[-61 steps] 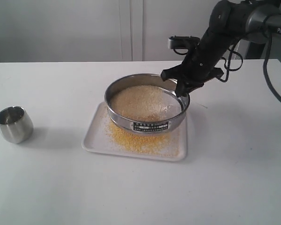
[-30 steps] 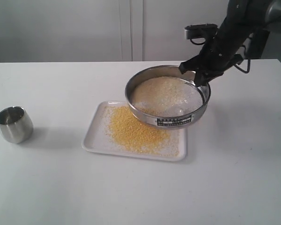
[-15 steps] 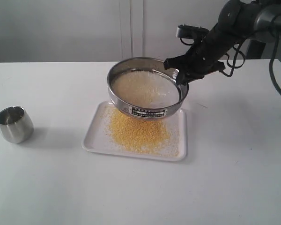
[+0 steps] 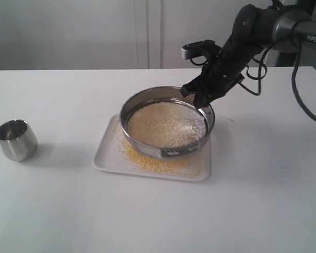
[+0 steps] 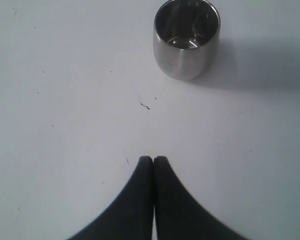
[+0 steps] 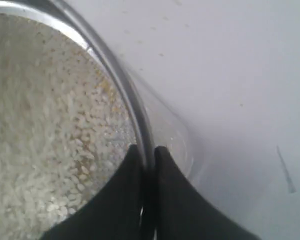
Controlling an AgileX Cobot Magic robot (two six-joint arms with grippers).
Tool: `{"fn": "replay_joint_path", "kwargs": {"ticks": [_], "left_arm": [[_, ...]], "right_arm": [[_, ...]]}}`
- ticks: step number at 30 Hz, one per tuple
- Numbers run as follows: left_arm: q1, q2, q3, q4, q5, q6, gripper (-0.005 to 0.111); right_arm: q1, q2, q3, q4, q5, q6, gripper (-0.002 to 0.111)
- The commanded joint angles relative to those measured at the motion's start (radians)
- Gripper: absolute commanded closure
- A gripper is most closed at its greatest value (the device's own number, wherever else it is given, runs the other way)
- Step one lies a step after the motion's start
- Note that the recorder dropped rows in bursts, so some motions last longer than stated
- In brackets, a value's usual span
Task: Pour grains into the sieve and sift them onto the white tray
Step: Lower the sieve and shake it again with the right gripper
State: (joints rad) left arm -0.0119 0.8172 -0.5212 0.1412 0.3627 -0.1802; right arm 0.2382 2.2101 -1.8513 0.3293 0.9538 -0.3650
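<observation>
Over the white tray (image 4: 101, 157), mid-worktop (image 4: 253, 211): pinches the far rim of the sieve (image 4: 174, 152) in the right claw (image 4: 203, 101), with the fingers (image 6: 125, 200) closed down to the thickness of the steel wall, one inside and one outside. Carries the sieve low and tilted above the tray; cannot tell whether the near edge touches it. Holds mostly whitish, coarse grains (image 4: 166, 124) on the mesh and leaves a layer of yellow fines (image 4: 139, 156) on the tray beneath. Rests the left claw (image 5: 153, 161) fully closed on nothing, above bare worktop near the small steel cup (image 5: 186, 37), well apart from the tray.

Judged well advanced: pouring finished, sifting under way, little yellow visible among the grains in the right wrist view. Left to do, probably, only a few more shakes.

Against the view of half a second ago: sits lower and nearer, covers most of the yellow pile then exposed, and blurs the label plate then sharp. Roughly matches the position of two seconds ago, hence a to-and-fro shaking stroke
</observation>
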Motion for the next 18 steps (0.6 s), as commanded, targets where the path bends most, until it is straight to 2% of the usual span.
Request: {"fn": "replay_joint_path", "kwargs": {"ticks": [1, 2, 5, 6, 9, 10, 13, 14, 15, 17, 18], "left_arm": [[-0.004, -0.009, 0.008, -0.007, 0.003, 0.000, 0.107], [-0.004, -0.009, 0.008, -0.007, 0.005, 0.000, 0.107], [-0.004, -0.009, 0.008, -0.007, 0.005, 0.000, 0.107], [-0.004, -0.009, 0.008, -0.007, 0.005, 0.000, 0.107], [-0.004, -0.009, 0.008, -0.007, 0.003, 0.000, 0.107], [-0.004, -0.009, 0.008, -0.007, 0.003, 0.000, 0.107], [-0.004, -0.009, 0.008, -0.007, 0.005, 0.000, 0.107], [-0.004, -0.009, 0.008, -0.007, 0.005, 0.000, 0.107], [-0.004, -0.009, 0.008, -0.007, 0.005, 0.000, 0.107], [-0.004, -0.009, 0.008, -0.007, 0.005, 0.000, 0.107], [-0.004, -0.009, 0.008, -0.007, 0.005, 0.000, 0.107]], "right_arm": [[0.007, -0.017, -0.012, 0.060, 0.019, -0.255, 0.108], [0.009, -0.019, -0.012, 0.036, 0.009, -0.274, 0.108], [-0.001, -0.015, -0.012, 0.054, -0.106, 0.238, 0.108], [-0.001, -0.015, -0.012, 0.082, -0.102, 0.217, 0.108], [0.020, -0.015, -0.012, 0.110, -0.010, -0.286, 0.108], [0.020, -0.015, -0.012, 0.076, -0.028, -0.294, 0.108], [0.011, -0.004, -0.009, 0.010, -0.149, 0.290, 0.108], [0.011, 0.001, -0.009, 0.037, -0.143, 0.338, 0.108], [0.016, 0.004, -0.009, 0.080, -0.118, 0.202, 0.108], [0.024, 0.004, -0.009, 0.130, -0.036, -0.233, 0.108], [0.024, 0.004, -0.009, 0.120, -0.020, -0.307, 0.108]]}}
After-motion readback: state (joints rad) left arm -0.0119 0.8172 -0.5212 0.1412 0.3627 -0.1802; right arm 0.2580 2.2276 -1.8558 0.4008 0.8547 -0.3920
